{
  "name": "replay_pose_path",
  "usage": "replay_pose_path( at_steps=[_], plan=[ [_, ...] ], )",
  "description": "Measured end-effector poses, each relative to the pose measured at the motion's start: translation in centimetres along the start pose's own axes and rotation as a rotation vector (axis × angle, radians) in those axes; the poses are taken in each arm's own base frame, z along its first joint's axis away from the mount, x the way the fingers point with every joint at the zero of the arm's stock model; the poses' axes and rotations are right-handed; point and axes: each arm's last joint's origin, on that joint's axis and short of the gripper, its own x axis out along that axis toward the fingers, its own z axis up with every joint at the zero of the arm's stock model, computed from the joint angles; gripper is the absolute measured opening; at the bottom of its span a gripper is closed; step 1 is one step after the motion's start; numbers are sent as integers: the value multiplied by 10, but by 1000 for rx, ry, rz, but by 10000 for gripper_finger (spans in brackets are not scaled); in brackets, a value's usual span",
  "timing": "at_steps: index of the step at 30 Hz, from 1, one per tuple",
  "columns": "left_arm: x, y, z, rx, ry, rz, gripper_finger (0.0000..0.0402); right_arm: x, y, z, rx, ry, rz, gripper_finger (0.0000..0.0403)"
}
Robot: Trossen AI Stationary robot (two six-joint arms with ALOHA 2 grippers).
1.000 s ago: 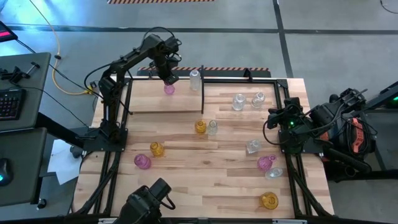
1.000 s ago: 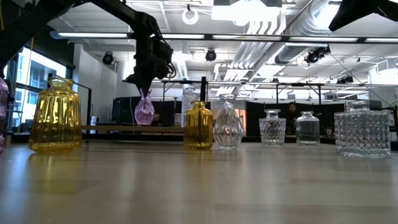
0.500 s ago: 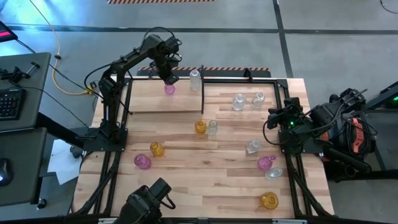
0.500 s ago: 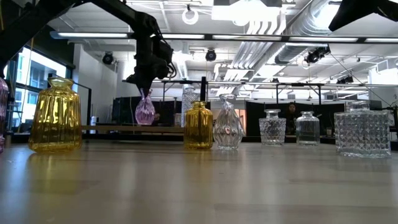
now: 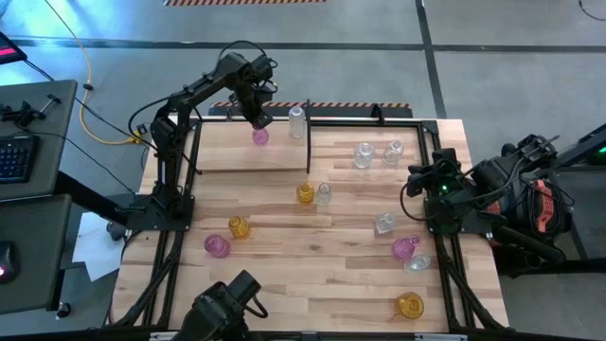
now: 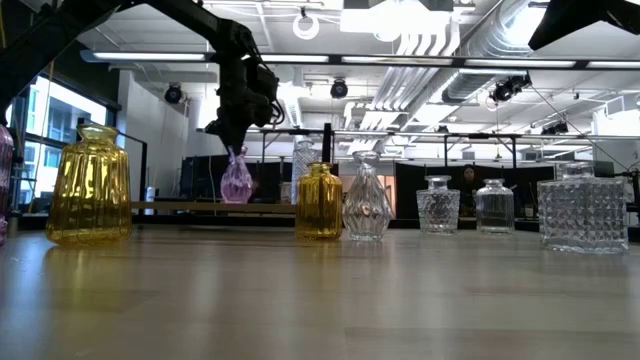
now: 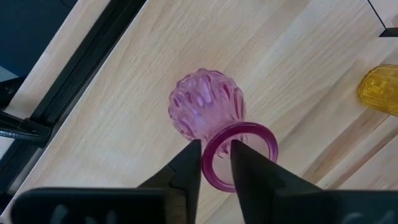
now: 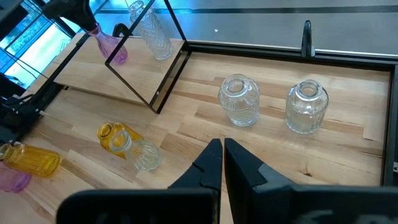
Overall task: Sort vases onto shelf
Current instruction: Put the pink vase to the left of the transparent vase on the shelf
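Your left gripper (image 7: 215,163) sits over the pink vase (image 7: 207,111), fingers straddling one side of the neck rim. The fingers have eased apart since a second ago; a sliver of gap shows each side of the glass, so read this as a release in progress, not a firm hold. I can't tell whether a pad touches the rim.

High view, upper left of centre: the gripper (image 5: 258,120) hangs just above that vase (image 5: 259,136), which stands on the pale board of the shelf (image 5: 218,152), left of the black divider. A clear vase (image 5: 297,121) stands just beside the divider.

Low view, left of centre: the pink vase (image 6: 236,178) has shifted slightly right and leans a touch compared with half a second back, its base at shelf-board level. Looks set down, settling as the grip loosens.

Meaning for you: one pink vase is likely delivered. Watch for wobble when the fingers lift off the rim.

Your right gripper (image 8: 223,163) is fully closed and empty, parked by the table's right frame rail in the high view (image 5: 419,180).

Vases left on the table: amber (image 5: 305,193), clear (image 5: 324,193), amber (image 5: 239,227), pink (image 5: 217,246), plus more toward the right.
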Motion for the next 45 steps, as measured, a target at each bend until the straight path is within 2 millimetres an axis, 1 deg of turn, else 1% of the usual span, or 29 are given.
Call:
replay_pose_path(
  at_steps=[4,9,24,26,33,39,42,45],
  plan=[
    [0,0,0,-1,0,0,110,0,0,0,0,0,0,0],
    [0,0,0,-1,1,0,128,0,0,0,0,2,0,0],
    [-3,-1,-2,7,-4,1,131,0,1,0,7,4,5,0],
    [-6,0,-2,8,-9,6,131,0,1,0,8,4,6,0],
    [-38,-2,3,21,-126,28,131,0,1,0,9,3,6,0],
    [-69,-6,-3,20,-182,38,131,0,1,0,12,3,9,0],
    [-82,-16,-7,38,-225,39,131,0,2,0,14,3,11,0],
    [-98,-36,-21,117,-261,44,131,0,2,0,18,1,14,0]
  ],
)
